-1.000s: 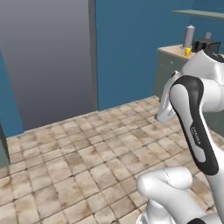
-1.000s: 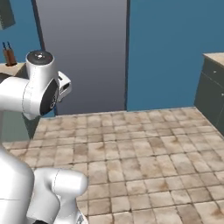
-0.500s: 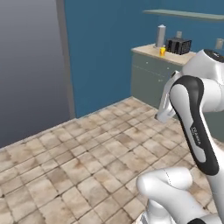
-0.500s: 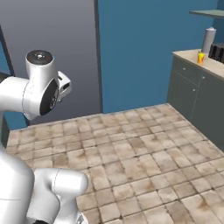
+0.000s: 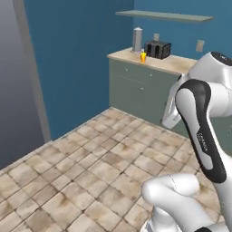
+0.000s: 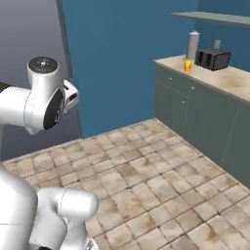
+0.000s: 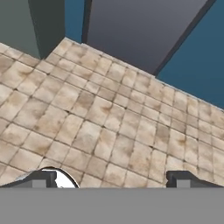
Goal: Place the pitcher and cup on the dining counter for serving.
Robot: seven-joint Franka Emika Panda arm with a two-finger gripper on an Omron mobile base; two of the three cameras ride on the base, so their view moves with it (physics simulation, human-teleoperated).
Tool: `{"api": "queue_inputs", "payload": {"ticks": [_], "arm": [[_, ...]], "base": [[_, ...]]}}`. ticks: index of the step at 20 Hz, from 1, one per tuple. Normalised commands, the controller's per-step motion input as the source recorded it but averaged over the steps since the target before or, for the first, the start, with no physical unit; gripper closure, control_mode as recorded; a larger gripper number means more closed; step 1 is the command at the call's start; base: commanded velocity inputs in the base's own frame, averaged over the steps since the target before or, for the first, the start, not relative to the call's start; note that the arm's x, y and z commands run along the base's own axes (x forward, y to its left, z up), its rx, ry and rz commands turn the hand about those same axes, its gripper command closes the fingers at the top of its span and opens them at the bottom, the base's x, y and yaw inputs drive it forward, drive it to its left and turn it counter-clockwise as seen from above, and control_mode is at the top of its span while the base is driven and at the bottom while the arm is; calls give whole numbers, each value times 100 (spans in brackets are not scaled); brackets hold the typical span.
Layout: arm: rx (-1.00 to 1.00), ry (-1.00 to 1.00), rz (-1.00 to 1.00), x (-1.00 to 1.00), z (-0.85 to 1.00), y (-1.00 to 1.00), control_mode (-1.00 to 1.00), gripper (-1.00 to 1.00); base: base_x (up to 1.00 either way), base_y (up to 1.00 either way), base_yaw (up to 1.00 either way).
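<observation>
Matt stone-tile floor (image 5: 104, 172); metal canister (image 5: 137, 40)

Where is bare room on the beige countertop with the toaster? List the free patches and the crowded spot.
Free: the beige countertop from the black toaster toward the right edge of the right base view. Crowded: the end corner, where the small yellow cup stands in front of the tall grey metal canister, beside the toaster.

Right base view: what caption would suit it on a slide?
White arm over tiled floor, facing a counter holding yellow cup, grey canister and toaster.
</observation>
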Motion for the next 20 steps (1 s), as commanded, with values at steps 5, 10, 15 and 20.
{"api": "queue_inputs", "payload": {"ticks": [5,10,15,20], "arm": [[0,0,0,0,0,0,100,-100],[0,0,0,0,0,0,100,-100],[0,0,0,0,0,0,100,-100],[0,0,0,0,0,0,100,-100]], "base": [[100,0,-32],[100,17,-37],[100,43,-43],[100,62,-45]]}}
